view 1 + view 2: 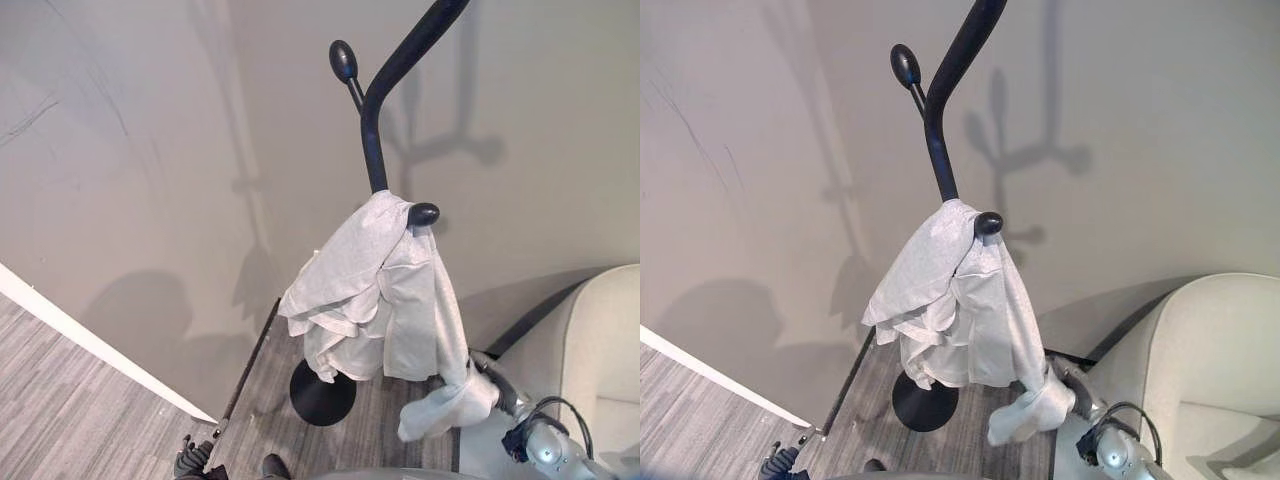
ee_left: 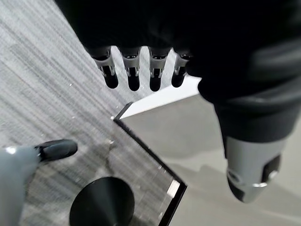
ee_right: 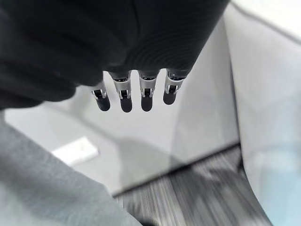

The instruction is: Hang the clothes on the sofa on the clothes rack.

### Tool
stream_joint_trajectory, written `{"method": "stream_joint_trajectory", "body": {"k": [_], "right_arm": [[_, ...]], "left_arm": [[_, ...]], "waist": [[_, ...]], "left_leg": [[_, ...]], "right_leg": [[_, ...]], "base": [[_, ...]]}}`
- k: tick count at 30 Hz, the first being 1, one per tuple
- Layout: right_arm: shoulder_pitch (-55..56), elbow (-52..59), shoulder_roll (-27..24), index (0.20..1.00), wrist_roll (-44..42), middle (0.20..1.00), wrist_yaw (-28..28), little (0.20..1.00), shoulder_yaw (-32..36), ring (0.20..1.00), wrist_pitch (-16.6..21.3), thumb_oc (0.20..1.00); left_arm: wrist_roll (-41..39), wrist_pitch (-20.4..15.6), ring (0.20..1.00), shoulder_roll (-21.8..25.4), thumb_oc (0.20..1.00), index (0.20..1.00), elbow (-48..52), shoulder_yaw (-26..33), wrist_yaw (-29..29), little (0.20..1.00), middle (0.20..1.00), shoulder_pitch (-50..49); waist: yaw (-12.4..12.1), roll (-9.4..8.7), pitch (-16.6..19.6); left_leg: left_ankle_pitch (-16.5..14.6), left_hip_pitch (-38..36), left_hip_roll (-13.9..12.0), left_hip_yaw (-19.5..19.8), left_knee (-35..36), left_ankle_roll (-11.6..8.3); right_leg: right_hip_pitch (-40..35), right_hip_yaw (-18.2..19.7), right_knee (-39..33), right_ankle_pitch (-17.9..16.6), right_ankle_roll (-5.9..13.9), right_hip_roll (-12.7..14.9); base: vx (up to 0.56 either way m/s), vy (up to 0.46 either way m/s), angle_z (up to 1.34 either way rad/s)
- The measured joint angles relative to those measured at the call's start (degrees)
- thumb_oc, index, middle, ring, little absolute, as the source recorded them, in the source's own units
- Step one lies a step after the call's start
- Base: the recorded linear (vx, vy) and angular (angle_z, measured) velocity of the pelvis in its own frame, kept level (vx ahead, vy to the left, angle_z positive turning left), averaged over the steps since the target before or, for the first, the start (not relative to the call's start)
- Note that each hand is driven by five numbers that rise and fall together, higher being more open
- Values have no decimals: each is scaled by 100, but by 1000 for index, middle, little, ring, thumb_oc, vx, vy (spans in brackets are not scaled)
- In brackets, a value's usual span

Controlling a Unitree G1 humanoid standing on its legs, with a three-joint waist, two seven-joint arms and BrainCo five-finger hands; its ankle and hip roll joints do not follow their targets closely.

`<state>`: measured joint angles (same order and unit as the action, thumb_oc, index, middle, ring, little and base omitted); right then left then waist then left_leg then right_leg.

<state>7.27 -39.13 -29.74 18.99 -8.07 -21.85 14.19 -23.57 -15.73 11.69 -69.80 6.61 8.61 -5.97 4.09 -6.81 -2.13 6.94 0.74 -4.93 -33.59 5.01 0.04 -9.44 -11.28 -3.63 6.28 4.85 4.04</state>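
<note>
White shirt (image 1: 385, 300) drapes over the black clothes rack's (image 1: 375, 140) lower peg; left hand (image 2: 141, 70) and right hand (image 3: 136, 89) hang with fingers straight and empty, so hanging looks complete and only stepping clear remains.

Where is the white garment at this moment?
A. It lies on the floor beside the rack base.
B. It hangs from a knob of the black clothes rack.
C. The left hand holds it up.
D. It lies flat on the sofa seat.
B: the white garment drapes from a round knob on the black clothes rack, above the floor; the left hand holds nothing.
</note>
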Motion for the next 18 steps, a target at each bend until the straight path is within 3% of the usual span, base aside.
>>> {"method": "stream_joint_trajectory", "body": {"k": [1, 2, 4, 5, 6, 8, 10, 13, 15, 18], "right_arm": [[-54, -412, 270, 1000, -56, 1000, 80, 1000, 1, 1000, -28, 1000], [-185, -1225, 944, 1000, -670, 1000, 236, 1000, 223, 1000, -137, 1000], [-183, -1377, 1402, 1000, -1651, 1000, 489, 1000, 522, 1000, -243, 1000], [-66, -1228, 1503, 1000, -2524, 1000, 784, 1000, 505, 1000, -260, 1000], [212, -804, 1555, 1000, -4546, 1000, 1508, 1000, 1136, 1000, -277, 1000], [244, -759, 1435, 1000, -4780, 1000, 1606, 1000, 1169, 1000, -270, 1000], [2, -1534, 1657, 1000, -6038, 1000, 2278, 1000, 2288, 1000, -383, 1000], [-321, -2763, 1480, 1000, -6395, 1000, 2398, 1000, 2310, 1000, -449, 1000], [-593, -4038, 1566, 1000, -6588, 1000, 2387, 1000, 2694, 1000, -848, 1000], [-649, -4432, 1856, 1000, -7571, 1000, 2328, 1000, 3331, 1000, -1283, 1000]], "left_arm": [[3, 36, 1000, -24, 1000, 1000, -5, -20, -37, 1000, 1000, 39], [4, 99, 1000, -21, 1000, 1000, -6, -229, -114, 1000, 1000, 44], [3, 135, 1000, -51, 1000, 1000, -2, -327, -171, 1000, 1000, 49], [4, 165, 1000, -57, 1000, 1000, 9, -439, -223, 1000, 1000, 59], [2, 186, 1000, -67, 1000, 1000, 129, -461, -365, 1000, 1000, 39], [1, 188, 1000, -66, 1000, 1000, 174, -457, -404, 1000, 1000, 35], [-17, 202, 1000, -88, 1000, 1000, -36, -449, -725, 1000, 1000, 35], [-18, 264, 1000, -61, 1000, 1000, -225, -454, -896, 1000, 1000, 51], [-16, 332, 1000, -34, 1000, 1000, -301, -458, -958, 1000, 1000, 154], [-18, 347, 1000, -30, 1000, 1000, -341, -635, -988, 1000, 1000, 261]], "waist": [[-2, 9, 1], [-44, 33, 10], [-60, 91, 2], [-53, 134, 7], [-21, 273, -3], [-20, 263, 2], [10, 243, 6], [-8, 168, -5], [-96, 85, -8], [-99, 95, -12]], "left_leg": [[0, -1, 2, 2, 0, 0], [0, 0, 5, 8, -1, 0], [0, 1, 17, 13, -1, 0], [-1, 2, 25, 9, -1, -1], [-1, 9, 33, 5, -1, -1], [11, 6, 23, 5, -2, 16], [19, -36, 22, -35, -2, 27], [11, -63, 24, -41, -2, 16], [15, -62, 29, 1, -3, 13], [4, -64, 44, 14, -2, 0]], "right_leg": [[-1, -1, 1, 0, 0, 2], [-3, -8, 3, 1, -3, 2], [-3, -16, 5, -2, -9, 8], [2, -17, 11, -8, -18, 21], [19, -16, 28, -14, -29, 32], [18, -16, 31, -20, -37, 20], [4, 10, 37, -16, -30, 26], [-37, 8, 26, -13, -26, 27], [-80, -39, -15, -10, -23, 18], [-101, -57, -50, 4, -20, 31]], "base": [[6, -39, 1], [0, 0, 0], [0, -14, 2], [0, 0, 0], [0, 0, 0], [0, 0, 0], [30, -28, -9], [21, -20, 0], [42, -31, 10], [26, -9, 2]]}}
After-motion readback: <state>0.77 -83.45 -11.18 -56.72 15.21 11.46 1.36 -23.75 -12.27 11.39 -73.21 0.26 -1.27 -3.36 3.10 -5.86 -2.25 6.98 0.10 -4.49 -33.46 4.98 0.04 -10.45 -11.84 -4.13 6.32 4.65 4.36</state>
